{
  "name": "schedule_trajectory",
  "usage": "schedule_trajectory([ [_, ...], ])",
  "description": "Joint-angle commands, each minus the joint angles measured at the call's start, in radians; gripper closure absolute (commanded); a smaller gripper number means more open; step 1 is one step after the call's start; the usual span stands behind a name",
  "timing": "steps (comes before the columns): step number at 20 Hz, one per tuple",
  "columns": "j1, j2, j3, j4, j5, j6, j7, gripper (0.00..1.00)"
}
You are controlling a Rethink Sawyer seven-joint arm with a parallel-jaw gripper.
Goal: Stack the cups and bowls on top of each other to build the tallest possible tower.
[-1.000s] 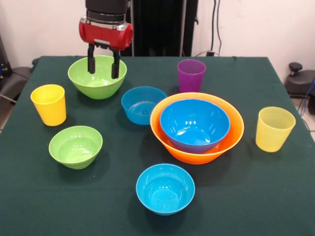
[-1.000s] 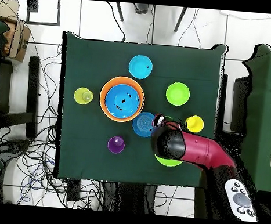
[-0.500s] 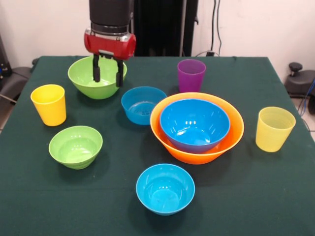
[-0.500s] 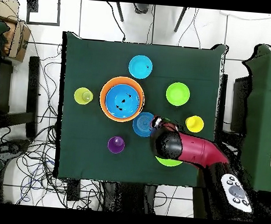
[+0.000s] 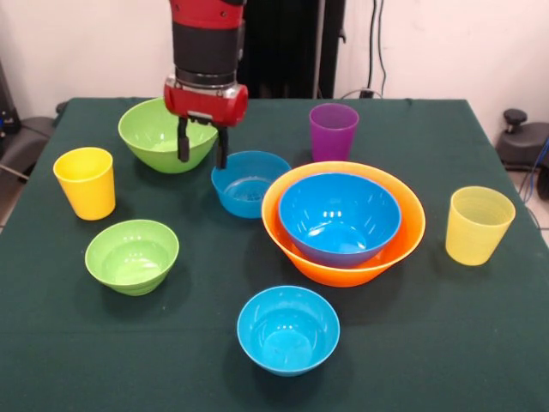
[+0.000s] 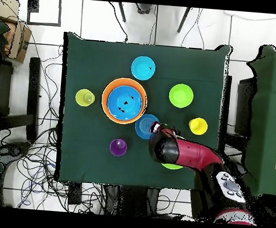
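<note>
The table [image 5: 480,343] carries all the pieces, spread apart. The tower [image 5: 343,221] so far consists of the orange bowl [image 5: 403,245] with the large blue bowl [image 5: 340,216] nested inside it, located right of the table's centre in the front view.

The medium green bowl [image 5: 154,133] sits near the far edge, toward the far left corner. The small green bowl [image 5: 131,255] sits near the left edge. One small blue bowl [image 5: 249,184] lies just beside the orange bowl on its left; the other small blue bowl [image 5: 287,329] sits near the front edge.

The purple cup [image 5: 333,130] stands behind the tower. The opaque yellow cup [image 5: 85,181] stands at the left edge, and the ribbed pale yellow cup [image 5: 478,224] at the right edge.

The gripper [image 5: 202,148] hangs empty with its fingers spread, between the medium green bowl and the nearer small blue bowl.

Risks, as judged:
- A descent here may land a finger on either bowl's rim, tipping or sliding that bowl.
- A pushed small blue bowl would strike the orange bowl and shift the tower.
- Glossy, flared walls may slip from a rim pinch.
- Placing a small bowl before the medium green bowl would spoil the size order of the tower.
</note>
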State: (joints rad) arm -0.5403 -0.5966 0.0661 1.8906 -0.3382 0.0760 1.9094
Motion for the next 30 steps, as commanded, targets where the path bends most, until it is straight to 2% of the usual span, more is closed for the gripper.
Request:
schedule_trajectory([
  [1, 0.041, 0.170, -0.019, -0.053, -0.062, -0.105, 0.089, 0.00],
  [5, 0.017, 0.219, -0.005, -0.065, -0.068, -0.121, 0.066, 0.00],
  [8, 0.017, 0.204, -0.008, -0.056, -0.073, -0.124, 0.058, 0.00],
  [10, 0.011, 0.151, -0.001, -0.026, -0.071, -0.086, 0.053, 0.00],
  [13, -0.012, 0.027, 0.029, 0.035, -0.058, 0.021, 0.030, 0.00],
  [17, -0.027, -0.070, 0.056, 0.072, -0.030, 0.116, 0.006, 0.00],
  [21, -0.032, -0.128, 0.071, 0.080, -0.014, 0.186, -0.008, 0.00],
  [26, -0.032, -0.166, 0.084, 0.075, -0.013, 0.231, -0.014, 0.00],
  [30, -0.033, -0.166, 0.088, 0.079, -0.024, 0.216, 0.000, 0.00],
])
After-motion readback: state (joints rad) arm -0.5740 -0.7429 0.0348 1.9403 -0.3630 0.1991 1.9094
